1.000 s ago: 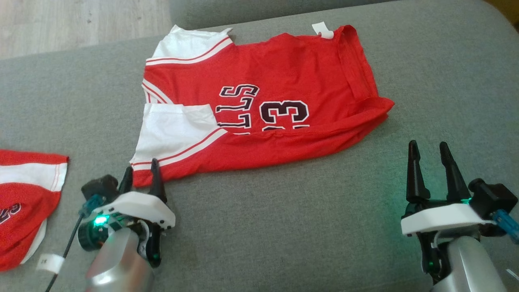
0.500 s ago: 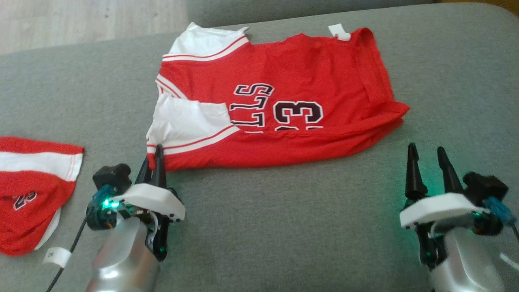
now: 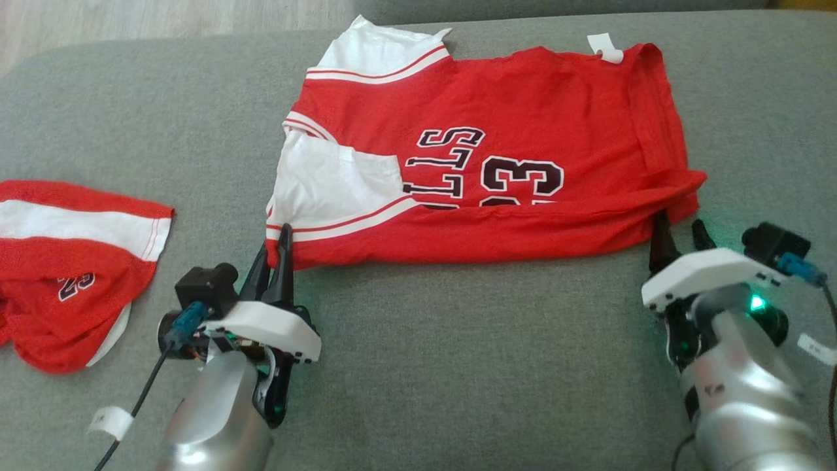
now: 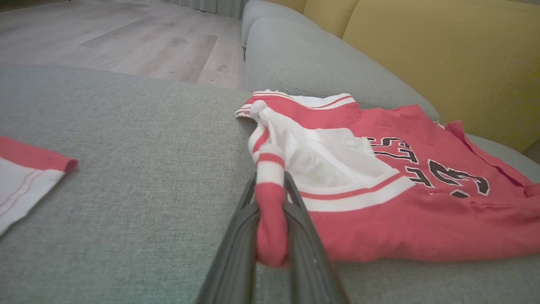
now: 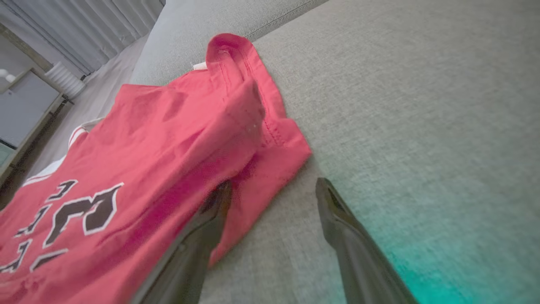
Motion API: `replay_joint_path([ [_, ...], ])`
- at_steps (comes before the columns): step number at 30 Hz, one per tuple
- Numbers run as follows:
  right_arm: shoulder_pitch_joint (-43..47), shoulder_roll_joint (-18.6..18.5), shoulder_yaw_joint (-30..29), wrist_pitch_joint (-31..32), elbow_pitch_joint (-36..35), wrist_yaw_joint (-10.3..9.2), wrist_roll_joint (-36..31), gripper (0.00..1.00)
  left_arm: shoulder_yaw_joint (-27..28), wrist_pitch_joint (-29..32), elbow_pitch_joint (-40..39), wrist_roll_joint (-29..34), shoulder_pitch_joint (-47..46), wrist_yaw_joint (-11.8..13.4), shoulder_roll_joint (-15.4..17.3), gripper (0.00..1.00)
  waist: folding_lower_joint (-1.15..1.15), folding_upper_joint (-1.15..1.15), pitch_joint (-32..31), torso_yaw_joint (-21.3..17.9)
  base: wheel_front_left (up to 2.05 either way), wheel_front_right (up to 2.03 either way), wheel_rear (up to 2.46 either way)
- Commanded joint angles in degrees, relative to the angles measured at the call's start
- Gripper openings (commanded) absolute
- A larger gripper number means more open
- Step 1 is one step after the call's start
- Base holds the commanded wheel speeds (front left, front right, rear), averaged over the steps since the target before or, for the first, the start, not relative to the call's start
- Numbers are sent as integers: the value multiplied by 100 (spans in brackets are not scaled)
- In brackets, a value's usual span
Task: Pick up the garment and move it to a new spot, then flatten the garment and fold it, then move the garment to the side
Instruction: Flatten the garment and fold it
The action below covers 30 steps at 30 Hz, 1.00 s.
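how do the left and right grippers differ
The left gripper is shut on the jersey's sleeve-end corner; the right gripper is open, gripping nothing. The left gripper has cloth bunched between its fingers; the right gripper has one finger at the hem corner, the other over bare cushion. Both sit at its near edge.

Your head view looks down over the sofa [image 3: 458, 366]; your 2 wrist views sit low, close at opposite jersey [image 3: 523, 98] corners, sharing its number [image 3: 522, 180].

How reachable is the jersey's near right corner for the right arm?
Probably yes: the right gripper is open at that corner of the jersey, one finger touching the fabric, nothing between them.
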Motion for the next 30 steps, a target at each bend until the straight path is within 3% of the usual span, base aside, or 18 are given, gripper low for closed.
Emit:
replay_joint_path([
  [1,-258,-7,188,-76,72,39,193,100,104,-70,-198,47,-108,-16,73,0,0,0,29,27,0,0,0],
  [10,-708,-7,624,-190,662,39,927,100,-47,-71,-175,-13,-136,0,61,0,0,0,82,95,0,0,0],
  [18,-920,-7,796,-269,1017,39,1114,100,-86,-71,-142,-58,-168,14,58,0,0,0,97,126,0,0,0],
  [19,-942,-7,803,-280,1069,39,1127,35,-92,-71,-136,-66,-170,13,58,0,0,0,94,127,0,0,0],
  [20,-958,-7,813,-296,1104,39,1139,0,-95,-71,-132,-74,-171,14,58,0,0,0,91,126,0,0,0],
  [30,-832,-47,640,-550,1186,39,1201,0,92,-71,-160,-109,-75,58,108,0,0,0,-53,-62,0,0,0],
])
